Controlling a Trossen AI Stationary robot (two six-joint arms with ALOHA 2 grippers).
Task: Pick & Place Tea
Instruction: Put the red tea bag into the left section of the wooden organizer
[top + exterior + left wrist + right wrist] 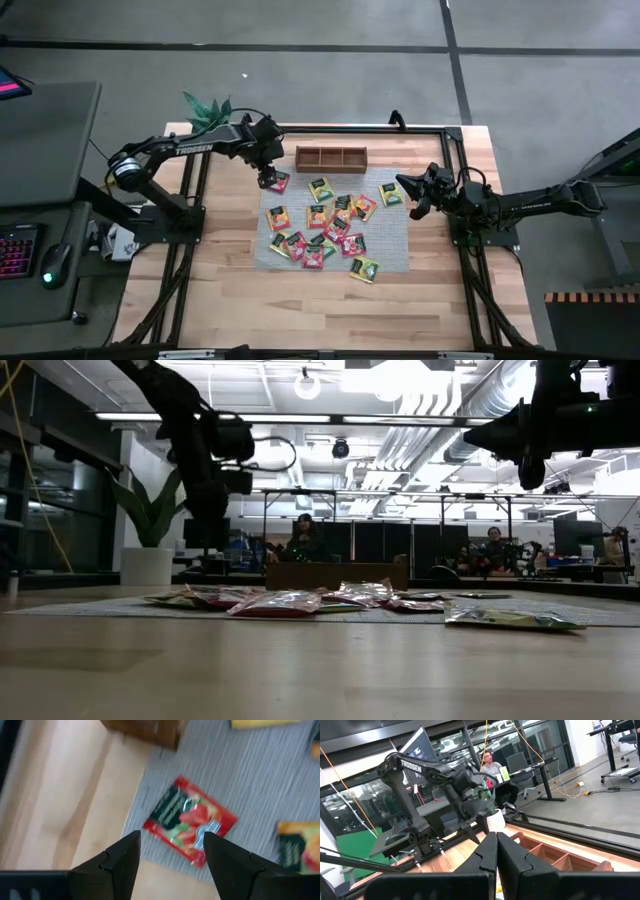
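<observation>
Several small tea sachets (330, 228) lie flat on a grey woven mat (395, 255) in the middle of the table. A red sachet (190, 820) with a dark label lies at the mat's far left corner, by the wooden tray (331, 158). My left gripper (268, 180) hangs open above this red sachet (279, 182), pointing steeply down; in the left wrist view its gripper (172, 852) stands clear of the sachet. My right gripper (413, 196) waits shut at the mat's right side, held level above the table, nothing in it; its gripper (496, 851) shows shut in the right wrist view.
The brown tray with three compartments sits at the far edge of the mat. A green plant (205, 106) stands at the table's far left corner. A black frame rail (455, 150) runs along the far and side edges. Bare wood (330, 310) lies nearer.
</observation>
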